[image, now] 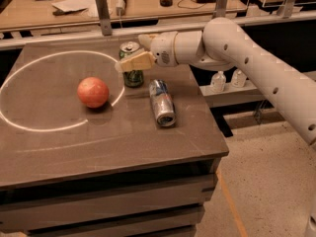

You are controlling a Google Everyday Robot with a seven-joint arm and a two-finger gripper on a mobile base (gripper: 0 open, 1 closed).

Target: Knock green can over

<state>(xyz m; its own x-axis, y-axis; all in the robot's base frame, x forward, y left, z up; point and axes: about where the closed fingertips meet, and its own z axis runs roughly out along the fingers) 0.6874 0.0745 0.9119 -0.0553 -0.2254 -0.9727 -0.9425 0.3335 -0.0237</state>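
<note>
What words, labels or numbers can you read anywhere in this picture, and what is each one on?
No text here can be read.
Green can: pale marks, too blurred to read; the gripper crosses in front of its upper half.
Silver-and-blue can, lying on its side: print too blurred to read.
Two bottles on the shelf at right: labels too small to read.

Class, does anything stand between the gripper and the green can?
Nothing visible does. The gripper is at the upper part of the green can. The silver-and-blue can lies to its right and the red fruit sits to its left, both aside.
</note>
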